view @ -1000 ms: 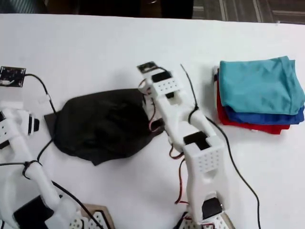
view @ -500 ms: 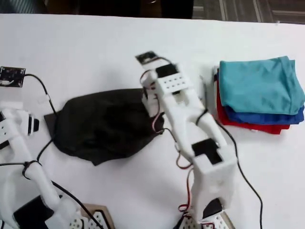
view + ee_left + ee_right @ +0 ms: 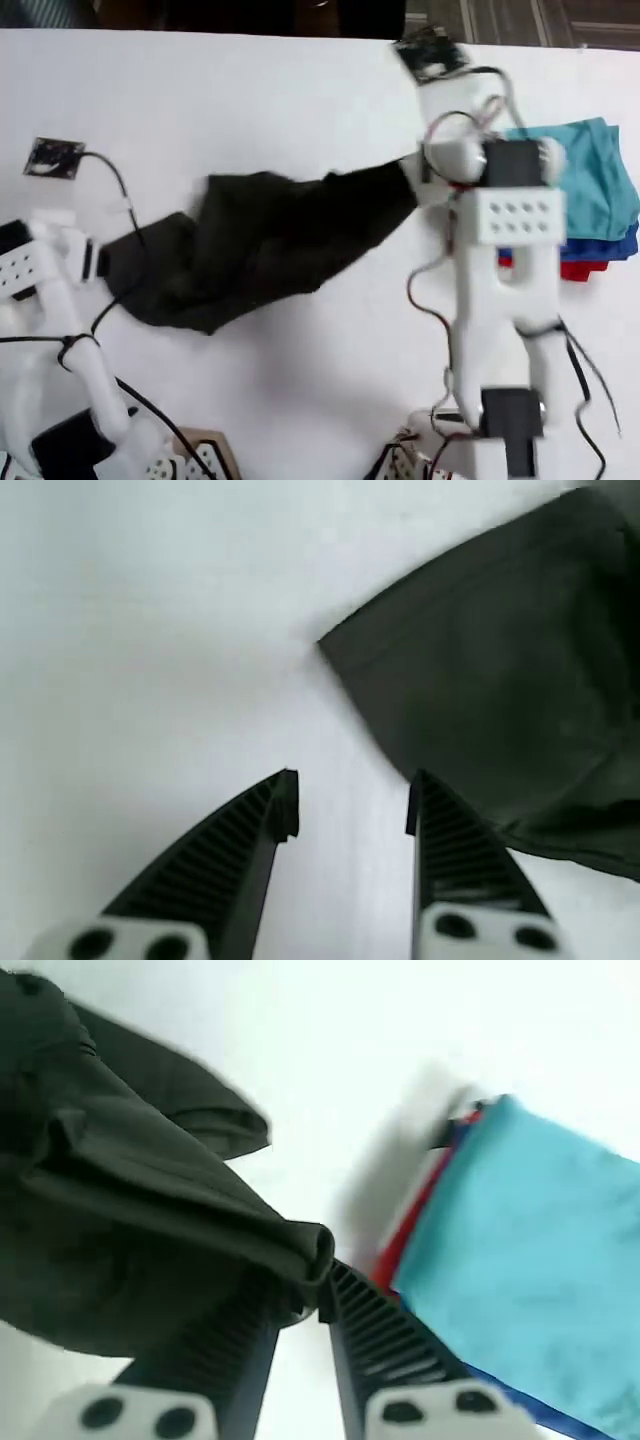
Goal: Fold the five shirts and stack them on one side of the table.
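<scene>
1. One crumpled black fabric shirt (image 3: 260,245) mid-way across white table (image 3: 250,90), long axis from left gripper (image 3: 350,795) side toward folded stack of teal, blue and red shirts (image 3: 605,190).
2. Right gripper (image 3: 318,1282) pinched tight on shirt's stack-side end, just beside stack.
3. Left gripper spread apart, empty, near shirt's opposite corner.
4. Probably calls for left gripper on that far end, being nearer.

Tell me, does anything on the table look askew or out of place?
Yes: the black shirt is not folded. It lies bunched and stretched across the table, with one end pinched in the right end effector next to the stack of folded shirts.
</scene>
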### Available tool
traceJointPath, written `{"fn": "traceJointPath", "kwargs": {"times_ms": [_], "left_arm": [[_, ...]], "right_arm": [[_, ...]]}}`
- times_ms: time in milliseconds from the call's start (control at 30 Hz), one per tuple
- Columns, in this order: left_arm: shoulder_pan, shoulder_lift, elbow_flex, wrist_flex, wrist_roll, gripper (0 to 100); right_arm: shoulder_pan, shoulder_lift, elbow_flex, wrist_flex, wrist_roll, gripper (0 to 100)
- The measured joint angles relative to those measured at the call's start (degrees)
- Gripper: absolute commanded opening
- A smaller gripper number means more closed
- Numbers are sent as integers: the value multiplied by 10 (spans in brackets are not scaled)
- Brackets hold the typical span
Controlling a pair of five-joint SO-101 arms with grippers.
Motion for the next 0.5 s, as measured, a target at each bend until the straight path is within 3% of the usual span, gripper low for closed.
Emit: {"fn": "traceJointPath", "kwargs": {"times_ms": [233,500], "left_arm": [[108,0,-96,104,18,203],[290,18,-139,95,79,265]], "right_arm": [[52,-81,11,1,4,20],[53,-116,79,-4,4,20]]}}
